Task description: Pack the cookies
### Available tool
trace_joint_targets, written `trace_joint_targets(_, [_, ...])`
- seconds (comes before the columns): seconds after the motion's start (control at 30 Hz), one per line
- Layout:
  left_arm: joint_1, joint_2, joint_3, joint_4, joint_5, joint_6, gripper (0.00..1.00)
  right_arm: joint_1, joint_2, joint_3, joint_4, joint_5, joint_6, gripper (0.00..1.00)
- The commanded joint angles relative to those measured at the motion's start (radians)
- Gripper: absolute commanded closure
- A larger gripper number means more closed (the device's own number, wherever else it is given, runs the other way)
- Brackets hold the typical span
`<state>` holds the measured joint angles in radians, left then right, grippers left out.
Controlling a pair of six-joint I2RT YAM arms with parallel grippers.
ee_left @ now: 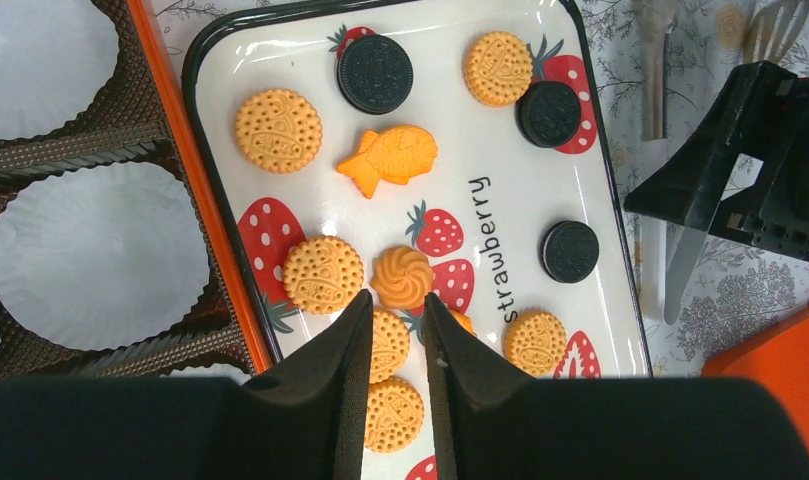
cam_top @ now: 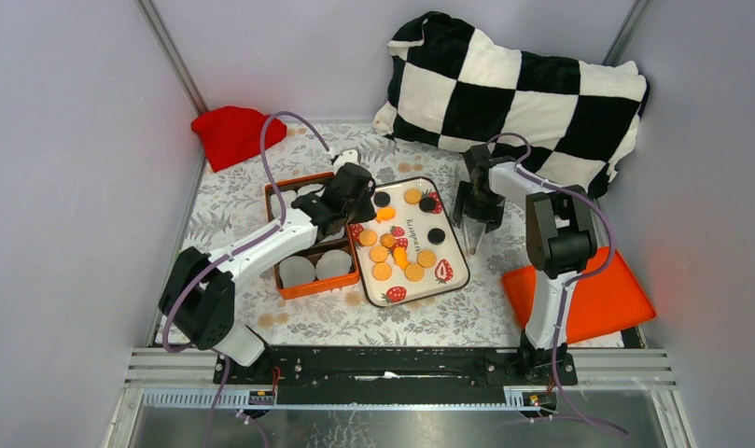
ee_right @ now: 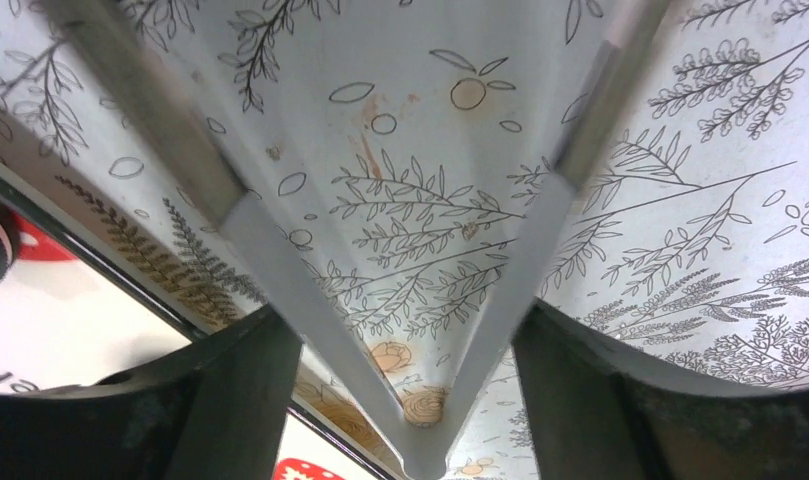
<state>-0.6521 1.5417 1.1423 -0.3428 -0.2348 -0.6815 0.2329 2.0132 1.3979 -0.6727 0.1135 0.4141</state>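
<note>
The cookies (cam_top: 398, 257), golden rounds, a few black ones and an orange fish shape (ee_left: 390, 157), lie on a white strawberry tray (cam_top: 453, 254). My left gripper (cam_top: 356, 222) hovers over the tray's left side. In the left wrist view it (ee_left: 396, 298) is narrowly open and empty, with golden cookies (ee_left: 388, 345) showing through the gap below. My right gripper (cam_top: 476, 222) is right of the tray, closing on silver tongs (cam_top: 473, 245). In the right wrist view the tongs' two arms (ee_right: 280, 270) spread between the fingers (ee_right: 398, 318). The tongs also show in the left wrist view (ee_left: 660, 150).
An orange box (cam_top: 317, 287) with white paper cups (cam_top: 333, 265) stands left of the tray, partly under the left arm. An orange lid (cam_top: 588, 289) lies at the right. A checkered pillow (cam_top: 513, 84) and a red cloth (cam_top: 235, 133) lie at the back.
</note>
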Motion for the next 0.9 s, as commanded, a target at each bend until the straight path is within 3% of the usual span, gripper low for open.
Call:
trace_joint_targets(0.0, [-0.004,-0.009,-0.011,0.048,-0.003,0.007,0.70,-0.004,0.078,-0.025,0.035,0.048,0.020,0.34])
trace_joint_targets(0.07, [-0.004,-0.011,-0.013,0.049,-0.001,0.005,0.70,-0.005,0.063,-0.058,0.050,0.047,0.021,0.49])
trace_joint_targets(0.17, [-0.004,-0.009,-0.011,0.046,0.000,0.004,0.70,-0.003,0.017,-0.089,0.048,0.071,0.020,0.54])
trace_joint_targets(0.43, [-0.003,-0.033,0.006,0.024,-0.007,0.000,0.70,0.016,-0.203,-0.011,-0.053,0.075,-0.074,0.55])
trace_joint_targets(0.67, [0.003,-0.049,0.067,0.001,0.088,0.017,0.69,0.110,-0.250,0.165,-0.274,0.113,-0.144,0.47])
trace_joint_targets(0.87, [0.031,-0.105,0.096,-0.035,0.095,0.018,0.69,0.183,-0.313,0.198,-0.297,0.139,-0.137,0.46])
